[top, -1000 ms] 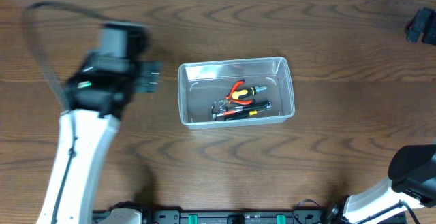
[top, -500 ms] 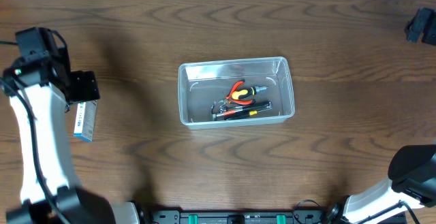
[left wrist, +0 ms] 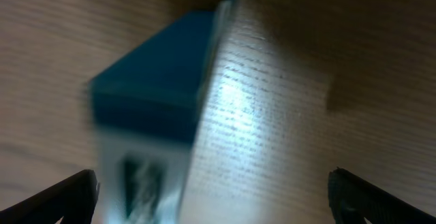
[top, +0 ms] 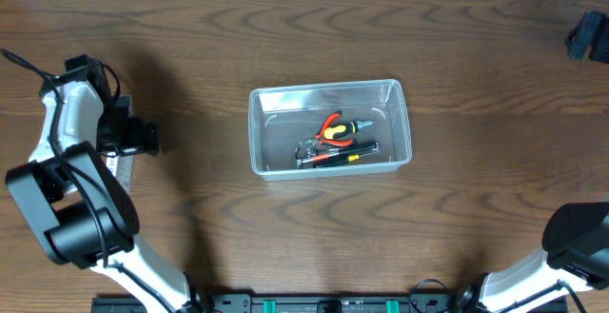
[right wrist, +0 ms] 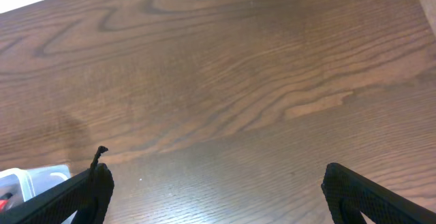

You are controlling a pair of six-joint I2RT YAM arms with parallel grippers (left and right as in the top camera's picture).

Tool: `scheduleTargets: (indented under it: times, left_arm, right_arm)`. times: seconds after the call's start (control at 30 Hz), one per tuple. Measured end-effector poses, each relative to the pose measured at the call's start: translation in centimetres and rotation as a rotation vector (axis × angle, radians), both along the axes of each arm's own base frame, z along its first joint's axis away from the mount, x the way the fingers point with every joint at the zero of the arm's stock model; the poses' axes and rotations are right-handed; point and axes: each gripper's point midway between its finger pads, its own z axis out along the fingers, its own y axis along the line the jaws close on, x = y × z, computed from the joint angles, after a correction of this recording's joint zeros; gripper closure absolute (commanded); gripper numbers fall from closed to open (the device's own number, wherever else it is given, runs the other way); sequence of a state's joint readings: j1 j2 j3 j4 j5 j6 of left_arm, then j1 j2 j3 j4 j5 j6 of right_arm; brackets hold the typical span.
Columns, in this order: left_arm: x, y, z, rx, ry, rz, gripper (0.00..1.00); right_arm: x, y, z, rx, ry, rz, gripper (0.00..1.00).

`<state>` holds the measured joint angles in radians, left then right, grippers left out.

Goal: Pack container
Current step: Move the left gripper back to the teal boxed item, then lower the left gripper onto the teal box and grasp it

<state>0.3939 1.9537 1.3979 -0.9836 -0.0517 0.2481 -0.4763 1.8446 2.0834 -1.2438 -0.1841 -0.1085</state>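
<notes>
Clear plastic container (top: 276,123) sits mid-table, hand tools (top: 335,142) inside. Left gripper (left wrist: 218,203) is spread wide above the blue-and-white box (left wrist: 157,94). Risk: box lies off-centre, so closing may shove or tip it. Right gripper (right wrist: 218,197) is spread and empty.

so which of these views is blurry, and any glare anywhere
Left wrist view: the blue-and-white box is smeared and out of focus, with a bright glare patch on the table beside it. Overhead view: sharp, with soft shadows on the wood left of the container. Right wrist view: crisp wood grain, evenly lit.
</notes>
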Motion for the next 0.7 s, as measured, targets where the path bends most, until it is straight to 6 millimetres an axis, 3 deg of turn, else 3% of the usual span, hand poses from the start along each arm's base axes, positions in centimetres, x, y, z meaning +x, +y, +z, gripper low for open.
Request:
scheduleTargets:
  times: [0.23,0.43,0.7]
  left_arm:
    - [0.7,0.2,-1.1,-0.001,-0.017,-0.033,0.02]
    - [0.0,0.2,-2.2,-0.020,-0.018,-0.023,0.01]
    - [-0.1,0.6,-2.3,-0.071,-0.048,0.011,0.02]
  right_arm:
    - [-0.2,0.1,-0.2,0.005,0.011,0.000,0.01]
    - [-0.4,0.2,-0.3,0.011,0.022,0.000,0.01]
    - [-0.7,0.4,-0.5,0.018,0.035,0.000,0.01]
